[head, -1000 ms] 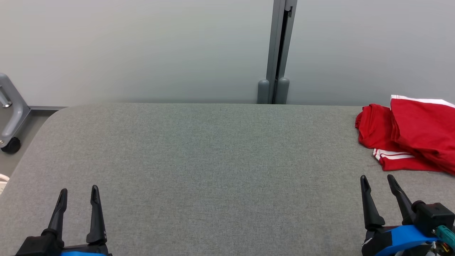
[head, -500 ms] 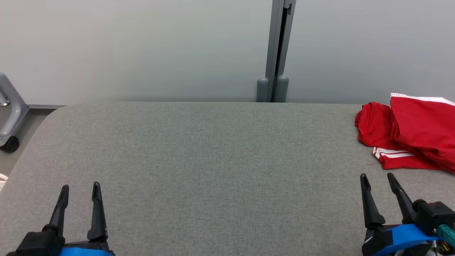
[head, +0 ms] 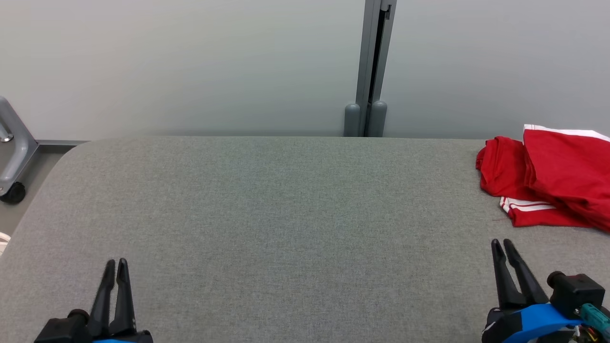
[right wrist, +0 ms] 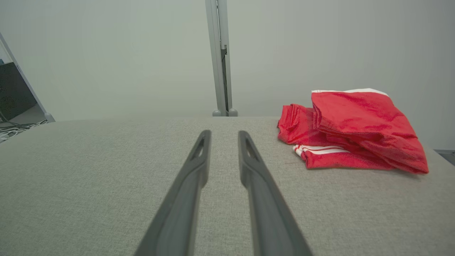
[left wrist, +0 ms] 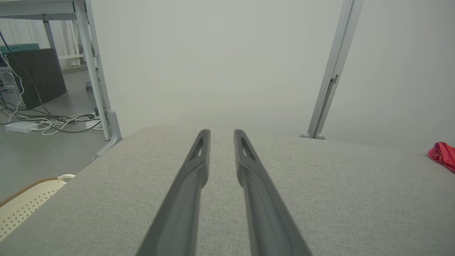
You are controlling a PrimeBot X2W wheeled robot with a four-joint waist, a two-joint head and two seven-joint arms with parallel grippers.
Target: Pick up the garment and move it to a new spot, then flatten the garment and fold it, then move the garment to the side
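left claw point(head: 117, 261) — narrowly parted, empty | right claw point(head: 501, 241) — same | garment point(head: 557, 178) seemingly folded, right end of table point(head: 286, 200)

No legible text, labels, numbers, signs anywhere.

Grey fabric-topped counter point(head: 286, 214), rounded corner at 10 o'clock in the head view. Behind it a pale grey wall point(head: 190, 62), plain. Vertical grey metal post point(head: 374, 57) at 1 o'clock against the wall, two rounded feet at its base, right at the counter's far edge. At 9 o'clock, off the counter: grey tubular frame leg point(head: 14, 152) on a black caster point(head: 13, 193), standing on the floor.

Left wrist view, 9–10 o'clock: metal table frame point(left wrist: 90, 64), dark panel point(left wrist: 39, 76) behind it, tangle of cables point(left wrist: 53, 122) on the floor, white adapter box point(left wrist: 17, 127) among them. At 8 o'clock, a cream perforated basket point(left wrist: 25, 202), just beside the counter edge and lower than it.
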